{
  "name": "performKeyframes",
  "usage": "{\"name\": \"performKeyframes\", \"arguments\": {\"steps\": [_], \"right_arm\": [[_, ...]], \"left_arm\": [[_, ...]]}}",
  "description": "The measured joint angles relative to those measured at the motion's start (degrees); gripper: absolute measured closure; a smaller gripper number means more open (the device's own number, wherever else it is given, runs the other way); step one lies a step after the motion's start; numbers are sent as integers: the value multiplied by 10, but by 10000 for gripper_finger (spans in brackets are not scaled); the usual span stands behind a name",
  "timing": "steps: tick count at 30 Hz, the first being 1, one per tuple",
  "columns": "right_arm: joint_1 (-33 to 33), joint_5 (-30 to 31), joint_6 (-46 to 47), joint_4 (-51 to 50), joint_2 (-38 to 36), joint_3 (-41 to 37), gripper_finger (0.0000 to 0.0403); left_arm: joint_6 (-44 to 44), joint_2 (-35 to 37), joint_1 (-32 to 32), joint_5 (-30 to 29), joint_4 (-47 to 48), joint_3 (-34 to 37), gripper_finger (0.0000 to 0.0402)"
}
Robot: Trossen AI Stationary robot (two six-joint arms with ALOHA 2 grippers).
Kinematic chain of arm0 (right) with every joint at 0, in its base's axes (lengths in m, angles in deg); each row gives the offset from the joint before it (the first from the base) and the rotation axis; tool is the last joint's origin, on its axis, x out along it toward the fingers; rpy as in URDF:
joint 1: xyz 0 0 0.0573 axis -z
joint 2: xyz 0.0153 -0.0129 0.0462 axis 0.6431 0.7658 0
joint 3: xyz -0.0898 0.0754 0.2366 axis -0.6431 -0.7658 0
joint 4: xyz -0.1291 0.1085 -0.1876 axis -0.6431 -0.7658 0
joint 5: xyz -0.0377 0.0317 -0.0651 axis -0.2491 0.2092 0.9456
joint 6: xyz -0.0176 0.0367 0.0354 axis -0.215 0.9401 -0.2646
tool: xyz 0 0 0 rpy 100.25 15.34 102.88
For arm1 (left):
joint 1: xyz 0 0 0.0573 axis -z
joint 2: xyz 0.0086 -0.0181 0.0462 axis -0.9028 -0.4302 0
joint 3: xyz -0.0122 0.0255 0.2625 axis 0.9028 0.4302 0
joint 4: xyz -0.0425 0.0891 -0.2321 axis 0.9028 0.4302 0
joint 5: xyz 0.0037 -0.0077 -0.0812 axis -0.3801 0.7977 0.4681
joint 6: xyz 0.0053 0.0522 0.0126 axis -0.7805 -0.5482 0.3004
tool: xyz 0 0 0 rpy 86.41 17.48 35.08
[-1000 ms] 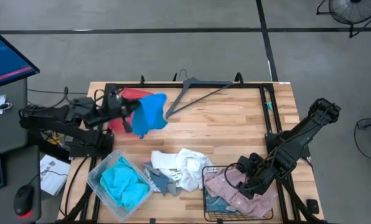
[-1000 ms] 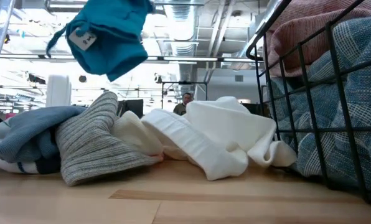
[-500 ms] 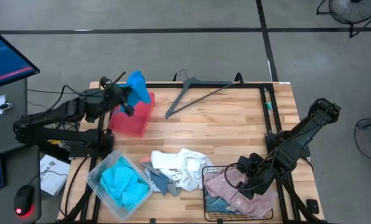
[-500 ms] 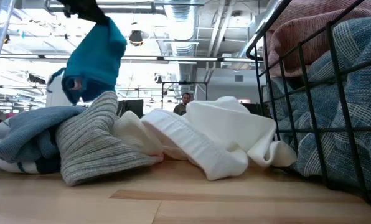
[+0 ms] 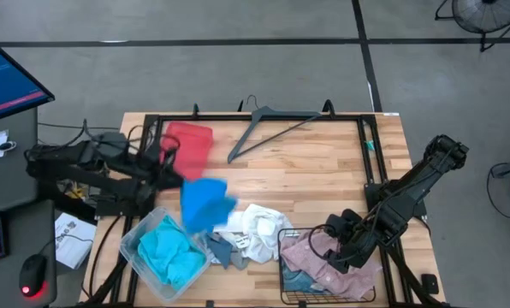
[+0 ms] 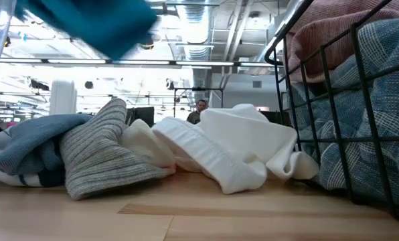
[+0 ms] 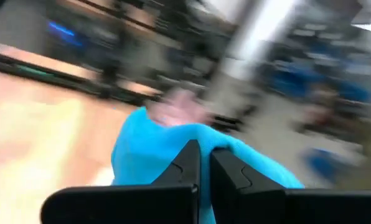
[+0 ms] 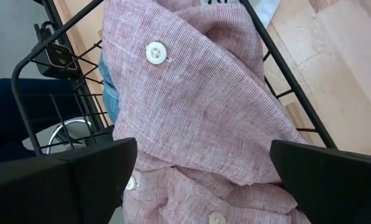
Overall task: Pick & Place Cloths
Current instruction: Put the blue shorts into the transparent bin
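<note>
Overhead, the left pincer [image 5: 171, 169] sits left of frame centre, pinching the deeper blue cloth [image 5: 205, 204], which trails toward lower centre above the loose pile; the red tray [image 5: 186, 151] lies just above it in the frame, the grey hanger [image 5: 268, 128] at upper centre. Turquoise cloth [image 5: 169, 248] fills the clear bin [image 5: 135, 235] at lower left. White cloth [image 5: 255, 229] and grey cloth [image 5: 221, 250] heap on the desk [image 5: 323, 180] at lower centre. Right pincer [image 5: 345, 255] at lower right, over the wire basket [image 5: 287, 295] holding the pink cloth [image 5: 311, 257]. Low view: blue cloth [image 6: 92, 23] smeared across the upper left, clear of the desk; striped-knit grey cloth [image 6: 106, 157] and white cloth [image 6: 233, 150] at centre, basket [image 6: 320, 87] with pink and blue-striped fabric at right. Left wrist view: fingers [image 7: 185, 168] pressed together at lower centre with blue cloth [image 7: 148, 155] bunched behind them; heavy blur. Right wrist view: fingers [image 8: 79, 168] spread wide at both lower corners, empty, directly above the buttoned pink cloth [image 8: 198, 106]. Risk, as judged: the blue cloth seems held only by a small bite of fabric, so a fast swing could shake it loose; its hanging tail could also drag across the pile or drape over the bin rim rather than landing inside.
</note>
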Motion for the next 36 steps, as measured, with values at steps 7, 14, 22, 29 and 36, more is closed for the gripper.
{"name": "performKeyframes", "arguments": {"steps": [7, 14, 22, 29, 36], "right_arm": [[0, 25, 0, 0, 0, 0, 40], [0, 46, 4, 0, 0, 0, 40], [0, 47, 4, 0, 0, 0, 40], [0, 47, 4, 0, 0, 0, 40], [0, 56, 4, 0, 0, 0, 40]], "left_arm": [[144, -1, 140, 85, 2, 0, 401], [198, -19, 288, -35, 5, 8, 401], [295, -69, 385, -96, 29, 55, 401], [455, -98, 453, -91, 137, 86, 401], [521, -107, 463, -155, 189, 123, 401]]}}
